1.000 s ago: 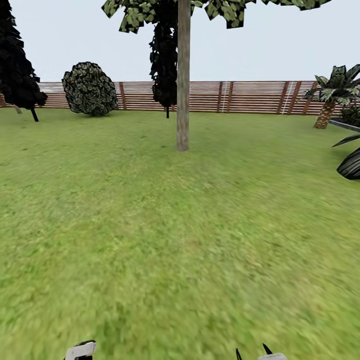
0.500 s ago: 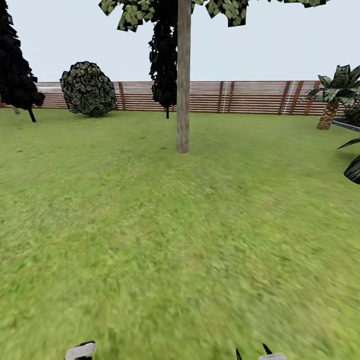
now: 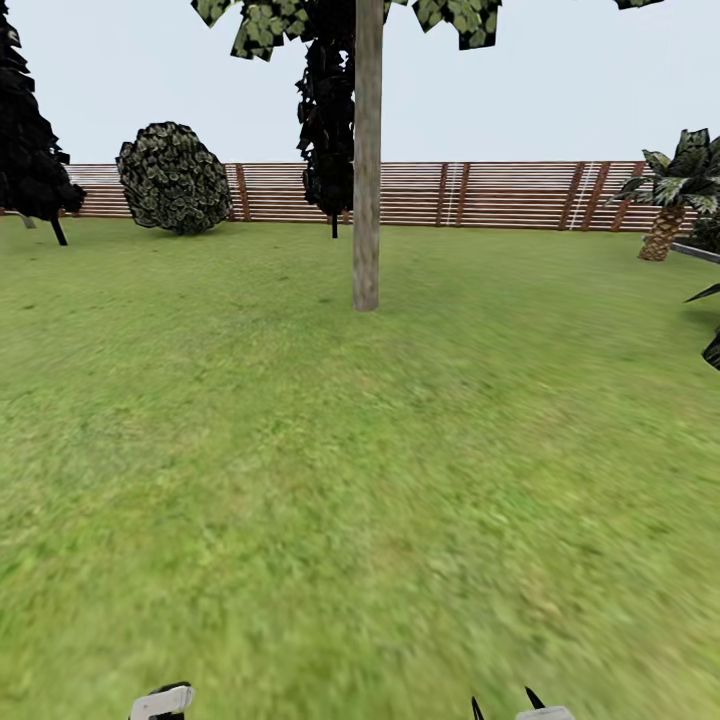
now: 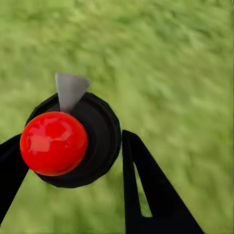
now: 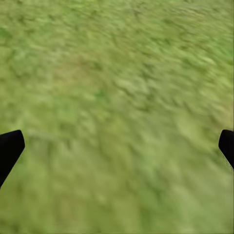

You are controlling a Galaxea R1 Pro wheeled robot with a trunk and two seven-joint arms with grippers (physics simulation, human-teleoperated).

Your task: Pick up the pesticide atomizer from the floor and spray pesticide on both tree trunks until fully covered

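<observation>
Lawn (image 3: 300, 480), tree trunk (image 3: 367, 160) ahead

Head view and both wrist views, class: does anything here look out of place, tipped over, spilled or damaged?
Nothing stands out. The tree trunk stands straight on the lawn, and the fence runs level behind it. The left gripper holds the atomizer between its fingers, with no spill visible; the right gripper is open over grass.

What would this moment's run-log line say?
phase: nearing tree trunk | left gripper: shut on atomizer | right gripper: open | ground: lawn
</observation>
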